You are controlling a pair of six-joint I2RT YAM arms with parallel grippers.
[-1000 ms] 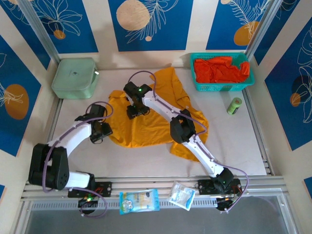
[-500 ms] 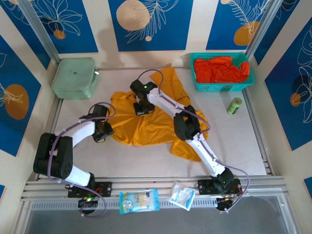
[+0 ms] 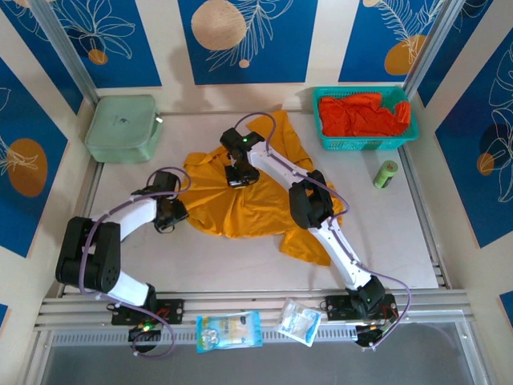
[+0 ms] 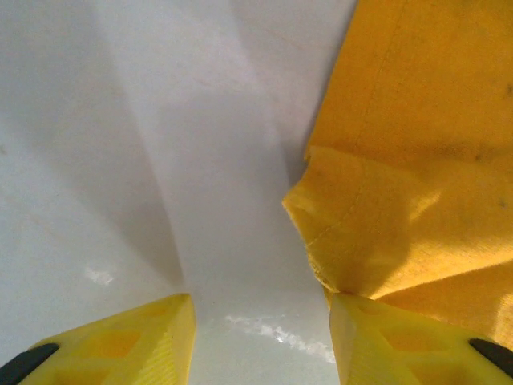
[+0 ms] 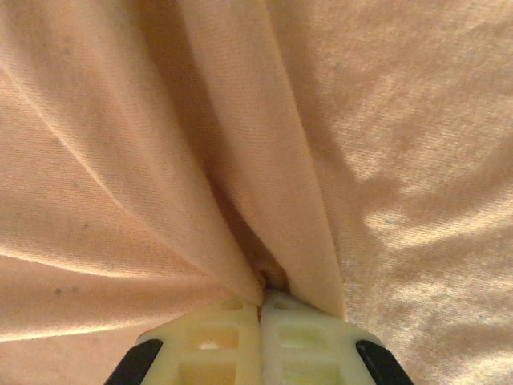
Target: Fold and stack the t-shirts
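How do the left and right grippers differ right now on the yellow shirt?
The left gripper is open, fingers apart over bare table at the yellow shirt's edge; the right gripper is shut, pinching a fold of it. Left grips nothing; right holds cloth. Both are low at the same shirt.

Take the white table (image 3: 385, 233) as your reference. Behind its far edge you see the back wall (image 3: 240, 40), made of cream strips and blue panels printed with pale leaf outlines and orange-tan discs. The left wall (image 3: 24, 144) and the right wall (image 3: 481, 136) flank the table and carry the same pattern. One aluminium post (image 3: 68, 52) rises at the table's far left corner and a second post (image 3: 430, 48) at its far right corner. An aluminium rail (image 3: 256, 298) runs along the table's near edge, and a grey ledge (image 3: 449, 357) lies just beyond that rail. The table top is evenly lit and slightly glossy. In the left wrist view you see soft shadow bands and a small white glint on it.
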